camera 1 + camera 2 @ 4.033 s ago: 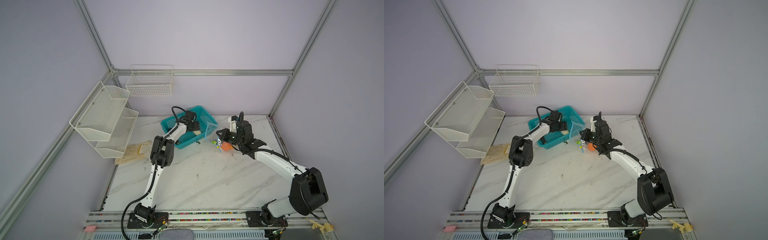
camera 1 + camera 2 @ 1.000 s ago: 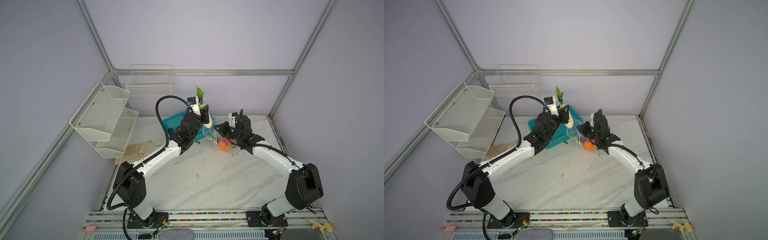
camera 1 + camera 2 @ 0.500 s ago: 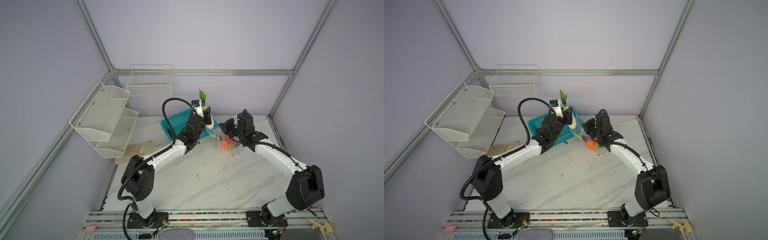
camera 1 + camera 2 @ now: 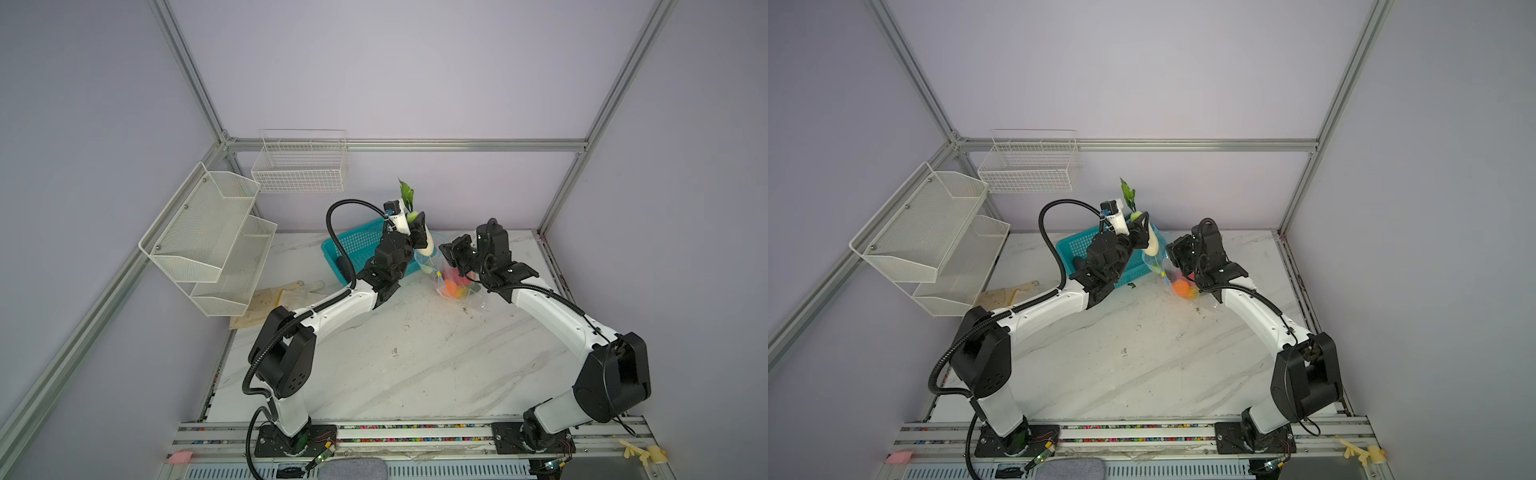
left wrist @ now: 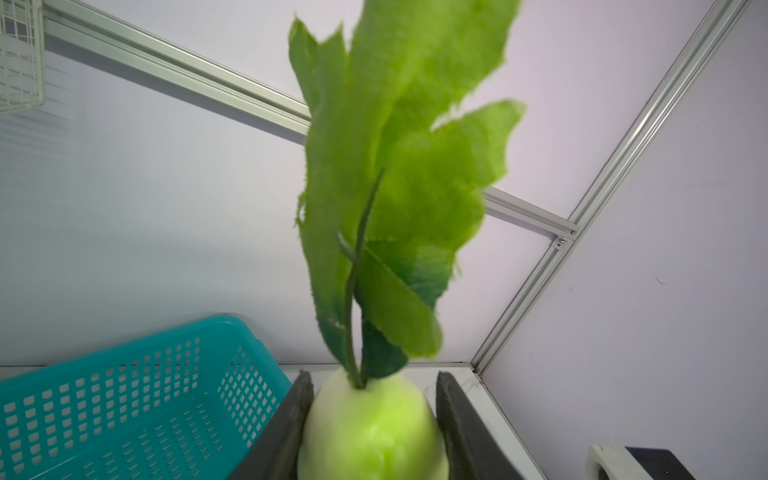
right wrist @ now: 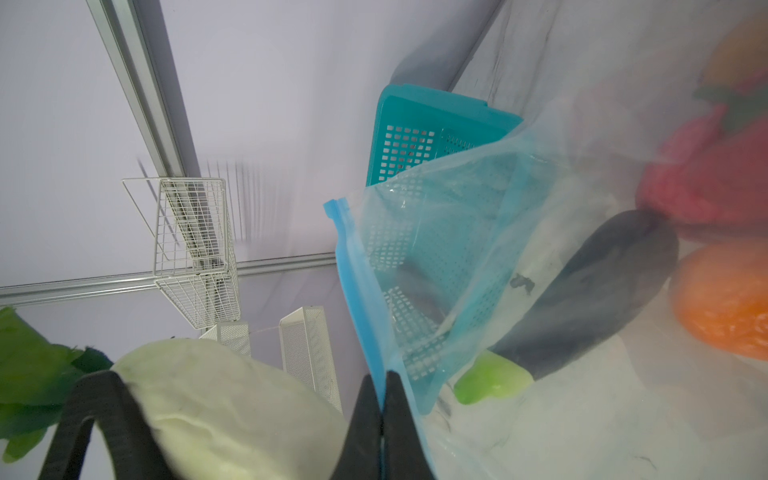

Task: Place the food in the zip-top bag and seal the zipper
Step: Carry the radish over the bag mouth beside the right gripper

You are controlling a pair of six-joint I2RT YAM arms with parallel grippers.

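**Loading the radish into a bag held by one edge**

At the far middle of the marble table [image 4: 415, 353], the zip-top bag [image 4: 451, 278] is set just right of the teal basket [image 4: 357, 245], with its mouth raised and turned left. The white radish [image 5: 374, 432] is held leaves up, just above and left of that mouth, clamped in the left gripper [image 5: 374, 415]. The right gripper [image 6: 380, 386] is pinched tight on the blue zipper [image 6: 353, 282] at the mouth's edge. Some food is already seen inside: an eggplant [image 6: 590, 291], an orange [image 6: 723, 299] and a red piece [image 6: 706, 174].

Only one lip is supported, so the slack lip could be caught by the wide radish and folded inward. The strip could be dragged out of the pinch. If the radish is released early, it could be dropped beside the bag. Leaves left across the zipper would likely block the seal.
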